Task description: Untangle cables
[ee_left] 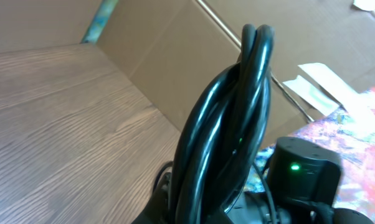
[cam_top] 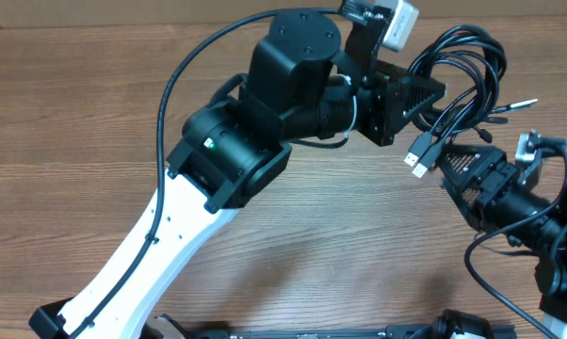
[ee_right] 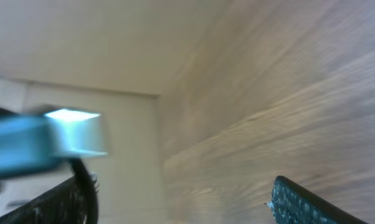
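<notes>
My left gripper [cam_top: 430, 96] pinched the looped, glossy black cables [cam_top: 464, 105], one silver plug [cam_top: 417, 160] dangling just beside my wide-spread right gripper [cam_top: 461, 158].

- Your right gripper [ee_right: 178, 190] shows as two dark fingers [ee_right: 306, 202] in the bottom corners, standing wide apart.
- A blurred silver plug [ee_right: 75, 132] on a dark cable [ee_right: 13, 155] reaches in from the left edge, above the left-hand finger.
- The wood-grain table [ee_right: 287, 93] fills the right side.
- A pale surface [ee_right: 81, 43] fills the upper left.
</notes>
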`<action>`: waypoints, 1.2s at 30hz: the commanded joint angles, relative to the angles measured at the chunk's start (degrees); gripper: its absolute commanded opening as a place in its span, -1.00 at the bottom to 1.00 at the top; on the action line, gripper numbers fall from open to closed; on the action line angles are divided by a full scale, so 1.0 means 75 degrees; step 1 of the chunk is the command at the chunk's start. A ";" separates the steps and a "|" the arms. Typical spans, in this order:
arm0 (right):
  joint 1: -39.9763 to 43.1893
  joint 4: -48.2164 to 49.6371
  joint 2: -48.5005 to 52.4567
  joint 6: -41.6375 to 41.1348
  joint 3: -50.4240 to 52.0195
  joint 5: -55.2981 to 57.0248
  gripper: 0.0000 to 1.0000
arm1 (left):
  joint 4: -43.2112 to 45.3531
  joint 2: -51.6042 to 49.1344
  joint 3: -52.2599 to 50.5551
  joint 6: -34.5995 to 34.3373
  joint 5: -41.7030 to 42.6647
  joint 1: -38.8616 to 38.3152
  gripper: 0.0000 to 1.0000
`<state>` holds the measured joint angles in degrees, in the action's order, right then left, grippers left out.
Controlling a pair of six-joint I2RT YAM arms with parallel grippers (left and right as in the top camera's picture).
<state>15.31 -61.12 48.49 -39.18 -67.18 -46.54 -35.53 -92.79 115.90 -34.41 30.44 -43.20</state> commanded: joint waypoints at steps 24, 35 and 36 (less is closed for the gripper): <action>-0.0041 -0.1323 -0.0032 0.2754 -0.0047 0.2084 0.98 | -0.3960 0.0189 0.0125 0.4794 -0.0475 0.0565 -0.91; -0.0041 -0.0469 -0.0032 0.4438 -0.0047 -0.0443 1.00 | -0.4494 0.0187 0.0125 0.4794 0.0227 0.0551 -0.92; -0.0041 -0.0344 -0.0032 0.4436 -0.0047 -0.0568 1.00 | -0.4488 0.0187 0.0122 0.4797 0.0326 0.0551 -0.91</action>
<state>15.27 -65.36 48.53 -7.53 -67.16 -46.15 -69.36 -92.73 115.98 0.30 28.93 -39.00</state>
